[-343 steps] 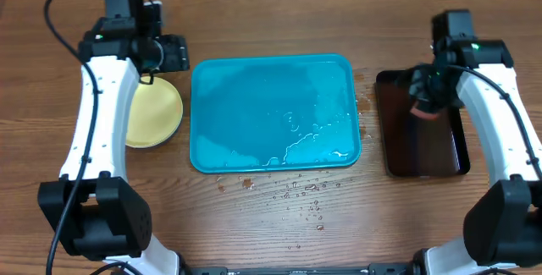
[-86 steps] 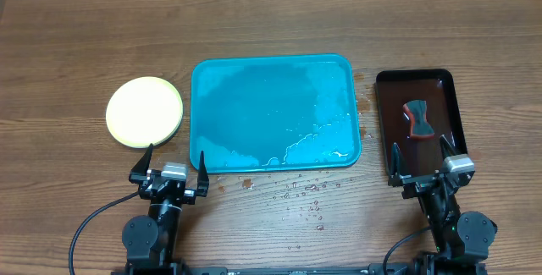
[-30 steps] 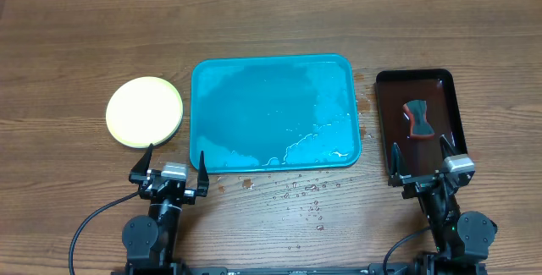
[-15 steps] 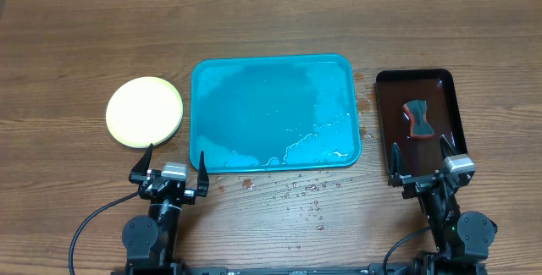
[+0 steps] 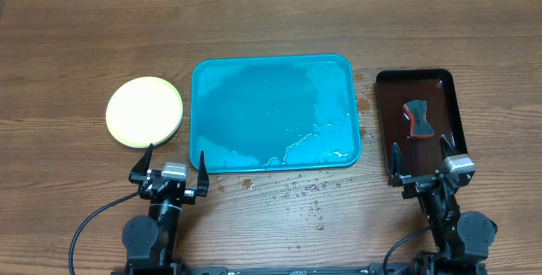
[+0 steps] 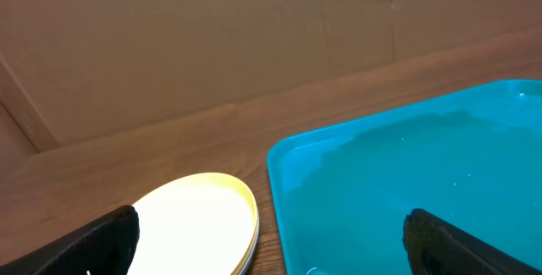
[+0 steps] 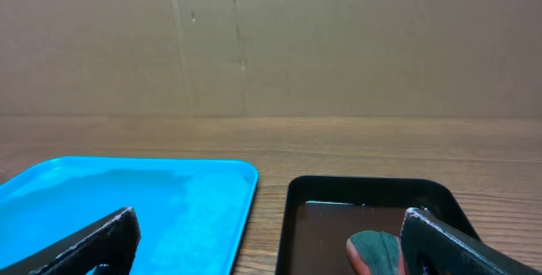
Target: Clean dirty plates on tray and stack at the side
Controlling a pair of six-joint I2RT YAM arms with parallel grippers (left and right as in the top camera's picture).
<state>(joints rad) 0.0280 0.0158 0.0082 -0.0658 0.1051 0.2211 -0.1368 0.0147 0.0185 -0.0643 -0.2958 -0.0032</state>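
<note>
The turquoise tray (image 5: pixel 275 114) lies wet in the middle of the table, with nothing on it; it also shows in both wrist views (image 6: pixel 406 182) (image 7: pixel 127 207). A stack of pale yellow plates (image 5: pixel 145 111) sits on the wood to the tray's left, its top face clean (image 6: pixel 190 224). My left gripper (image 5: pixel 175 166) is parked open at the front edge, below the plates and the tray's left corner. My right gripper (image 5: pixel 421 158) is parked open at the front right, just below the dark tray. Both hold nothing.
A narrow dark brown-black tray (image 5: pixel 421 123) stands right of the turquoise one, holding an orange and grey sponge (image 5: pixel 417 119) (image 7: pixel 377 254). Water drops (image 5: pixel 296 192) speckle the wood in front of the tray. A cardboard wall (image 7: pixel 271 38) closes the far side.
</note>
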